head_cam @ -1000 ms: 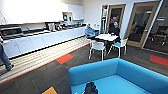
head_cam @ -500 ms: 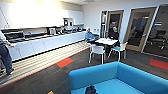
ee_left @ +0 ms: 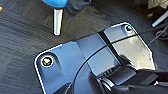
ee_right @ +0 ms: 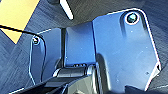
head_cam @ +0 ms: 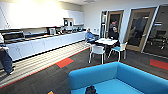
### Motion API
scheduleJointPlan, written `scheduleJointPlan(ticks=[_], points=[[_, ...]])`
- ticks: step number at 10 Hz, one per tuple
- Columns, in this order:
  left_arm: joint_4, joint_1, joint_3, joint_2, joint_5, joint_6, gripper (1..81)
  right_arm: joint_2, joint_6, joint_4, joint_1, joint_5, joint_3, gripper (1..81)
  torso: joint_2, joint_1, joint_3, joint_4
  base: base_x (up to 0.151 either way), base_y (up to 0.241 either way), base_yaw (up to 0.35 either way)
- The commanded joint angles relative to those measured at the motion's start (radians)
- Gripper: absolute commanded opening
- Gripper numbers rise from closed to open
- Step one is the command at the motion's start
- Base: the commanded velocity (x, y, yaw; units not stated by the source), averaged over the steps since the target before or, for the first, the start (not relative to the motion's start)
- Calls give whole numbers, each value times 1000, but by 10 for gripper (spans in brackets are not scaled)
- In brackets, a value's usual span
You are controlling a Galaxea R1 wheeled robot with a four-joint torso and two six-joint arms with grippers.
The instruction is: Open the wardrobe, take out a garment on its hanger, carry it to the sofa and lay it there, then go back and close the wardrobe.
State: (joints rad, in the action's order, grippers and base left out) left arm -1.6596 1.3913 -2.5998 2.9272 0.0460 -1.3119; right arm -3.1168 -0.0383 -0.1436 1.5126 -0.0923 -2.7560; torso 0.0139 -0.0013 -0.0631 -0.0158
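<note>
Close in front of the robot, the large bright blue upholstered sofa (head_cam: 117, 80) takes up the lower right of the head view, its low rounded back curving round a wide smooth seat. On that seat, at the near edge, lies a small heap of dark fabric (head_cam: 90, 90); it looks like the black garment, though too little of it shows to be sure, and no hanger can be made out. From the left wrist camera a blue rounded underside of the sofa (ee_left: 55, 3) sits on a pale tapered leg (ee_left: 57, 21), with dark cloth (ee_left: 76, 5) hanging just beside it. Neither gripper's fingers can be seen, so I cannot tell how far open they are or whether they hold anything. Under the sofa the floor is dark grey ribbed carpet (head_cam: 45, 77), crossed by a red-orange stripe and a red-orange patch (head_cam: 64, 62) beyond the sofa's back. Farther behind the sofa stands a white table (head_cam: 106, 41) with white thin-legged chairs (head_cam: 97, 51), and two people sit at it. Beyond the carpet to the sofa's left runs a long white counter with cabinets (head_cam: 47, 45), and a person (head_cam: 5, 58) stands near its near end. Behind the table are wood-framed glass doors (head_cam: 138, 28).
</note>
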Motion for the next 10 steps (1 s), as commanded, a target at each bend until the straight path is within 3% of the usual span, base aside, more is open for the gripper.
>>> scheduleJointPlan(ticks=[1, 2, 3, 5, 6, 10], points=[[-28, -39, -5, 3, -29, 31, 811, -7, -3, -2, -47, 57, 6, 811, 0, 1, -33, 0, 0, 0, 0], [-28, -33, -5, 9, -35, 34, 811, -7, -3, -2, -48, 57, 6, 811, 0, 1, -63, 0, 0, 0, 0], [-29, -27, -5, 12, -38, 37, 811, -7, -3, -2, -47, 57, 6, 811, 1, 1, -162, 0, 0, 0, 0], [-28, -27, -5, 12, -38, 36, 811, -7, -3, -2, -48, 57, 6, 811, 2, 1, -53, 0, 0, 0, 0], [-28, -25, -5, 14, -38, 36, 811, -7, -3, -2, -48, 57, 6, 811, 1, 1, -74, 0, 0, 0, 0], [-29, -22, -5, 24, -38, 51, 811, -7, -3, -2, -47, 57, 6, 811, 1, 2, -85, 0, 0, 0, 0]])
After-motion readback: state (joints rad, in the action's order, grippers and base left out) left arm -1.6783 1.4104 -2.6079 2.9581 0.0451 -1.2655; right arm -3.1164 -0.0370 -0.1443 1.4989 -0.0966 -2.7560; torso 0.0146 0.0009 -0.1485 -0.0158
